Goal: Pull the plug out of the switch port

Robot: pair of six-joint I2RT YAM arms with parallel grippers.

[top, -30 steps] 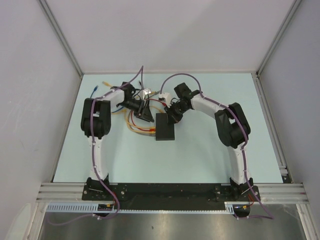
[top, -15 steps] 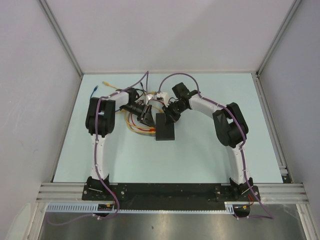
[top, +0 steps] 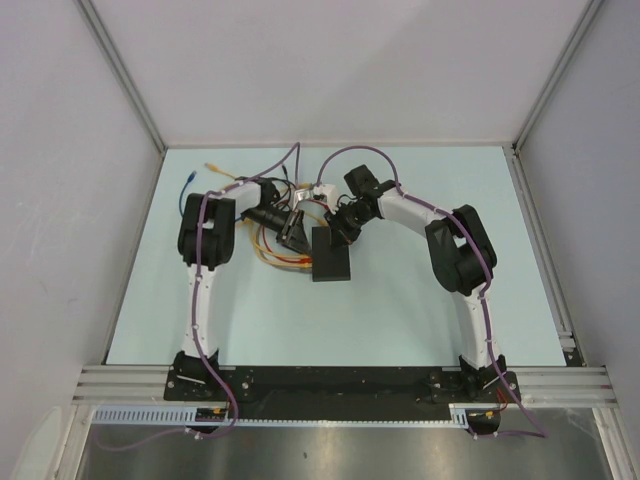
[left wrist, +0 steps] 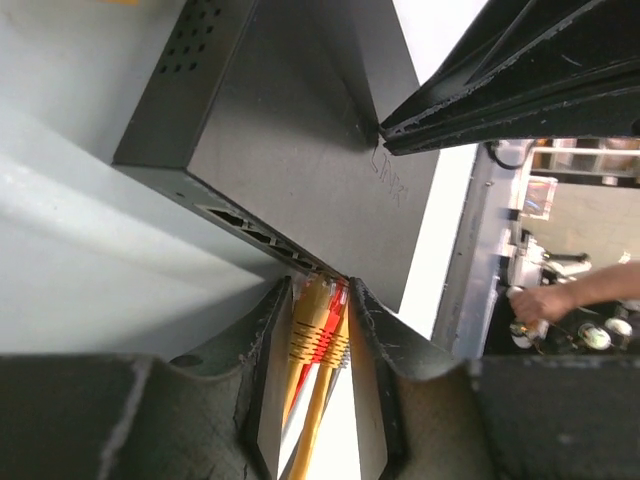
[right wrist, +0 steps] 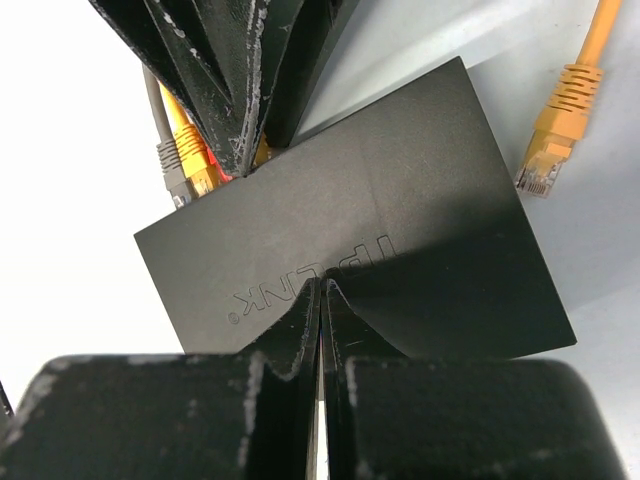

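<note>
While my closed right gripper point(right wrist: 320, 300) pins the switch point(right wrist: 400, 190) steady, the left gripper point(left wrist: 320, 292) straddles the yellow plug point(left wrist: 310, 332); I can't tell whether it's clamped.

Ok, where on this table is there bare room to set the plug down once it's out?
The widest bare patch of table is the near half, between the switch and the arm bases. More lies right of the right arm. Crowded: the switch's far end, with left hand, right hand, plugs and looped cables.
</note>
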